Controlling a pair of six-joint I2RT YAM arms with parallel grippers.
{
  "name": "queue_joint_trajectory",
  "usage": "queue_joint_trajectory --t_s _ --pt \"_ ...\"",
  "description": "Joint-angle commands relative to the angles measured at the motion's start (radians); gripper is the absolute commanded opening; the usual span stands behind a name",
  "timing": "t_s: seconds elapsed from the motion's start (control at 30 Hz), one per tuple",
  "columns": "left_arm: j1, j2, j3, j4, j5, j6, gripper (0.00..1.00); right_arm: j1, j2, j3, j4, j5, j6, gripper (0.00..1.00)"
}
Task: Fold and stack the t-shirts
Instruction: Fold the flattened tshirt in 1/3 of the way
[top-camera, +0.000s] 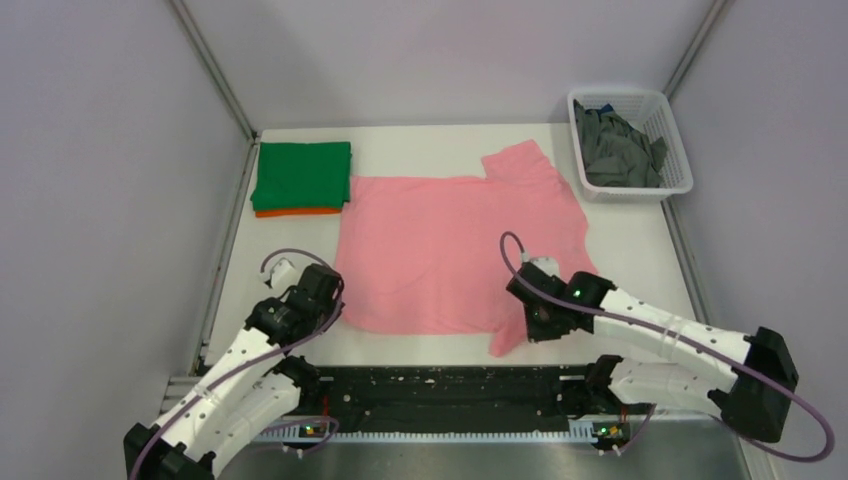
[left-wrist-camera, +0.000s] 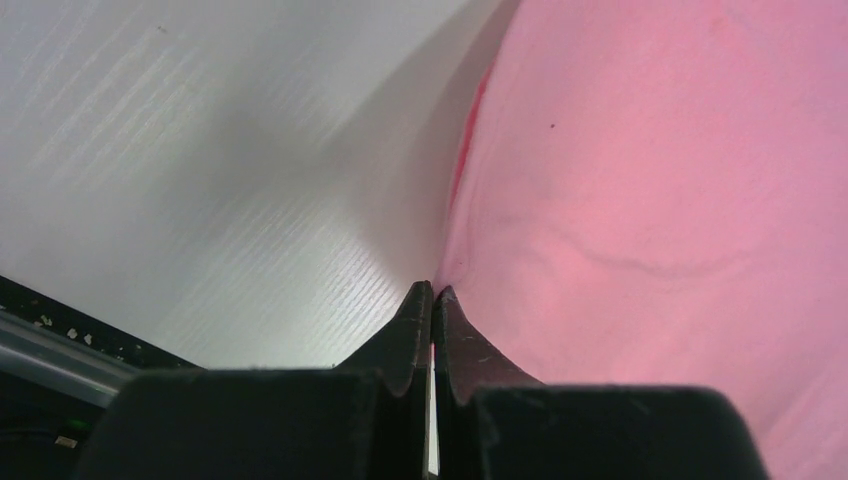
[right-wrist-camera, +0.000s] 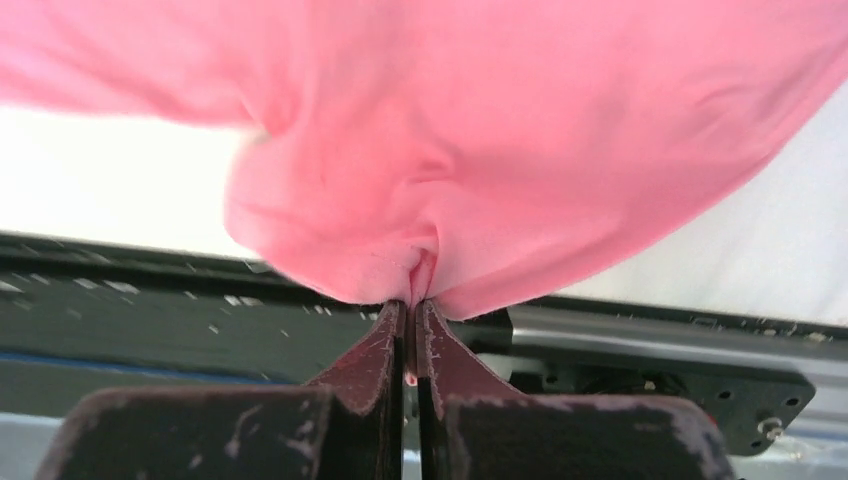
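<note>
A light pink t-shirt (top-camera: 450, 245) lies spread flat across the middle of the table. My left gripper (top-camera: 338, 306) is shut on its near left corner, as the left wrist view (left-wrist-camera: 433, 290) shows with pink cloth (left-wrist-camera: 650, 180) at the tips. My right gripper (top-camera: 535, 318) is shut on the near right sleeve; in the right wrist view (right-wrist-camera: 412, 305) the pink cloth (right-wrist-camera: 450, 150) hangs bunched from the tips. A folded green t-shirt (top-camera: 302, 174) lies on a folded orange one (top-camera: 297, 212) at the back left. Dark grey t-shirts (top-camera: 618, 150) fill the basket.
A white plastic lattice basket (top-camera: 675, 160) stands at the back right corner. Grey walls close in both sides and the back. A black rail (top-camera: 440, 395) runs along the near edge between the arm bases.
</note>
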Motion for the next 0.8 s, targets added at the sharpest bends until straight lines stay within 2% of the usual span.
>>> queue_joint_trajectory --t_s 0.0,0.27,0.47,0.77 --pt "0.001 0.047 0.078 0.076 -0.047 0.036 0.0 -0.119 -0.068 0.126 0.018 0.145 -0.081 0.0" --pt "0.059 0.189 0.158 0.155 -0.043 0.104 0.0 -0.324 -0.072 0.227 0.163 0.199 -0.208 0.0" --pt "0.153 0.253 0.195 0.214 0.001 0.164 0.0 -0.482 -0.024 0.263 0.289 0.124 -0.275 0.0" --pt "0.222 0.389 0.29 0.267 0.037 0.241 0.0 -0.601 0.083 0.319 0.392 0.073 -0.36 0.0"
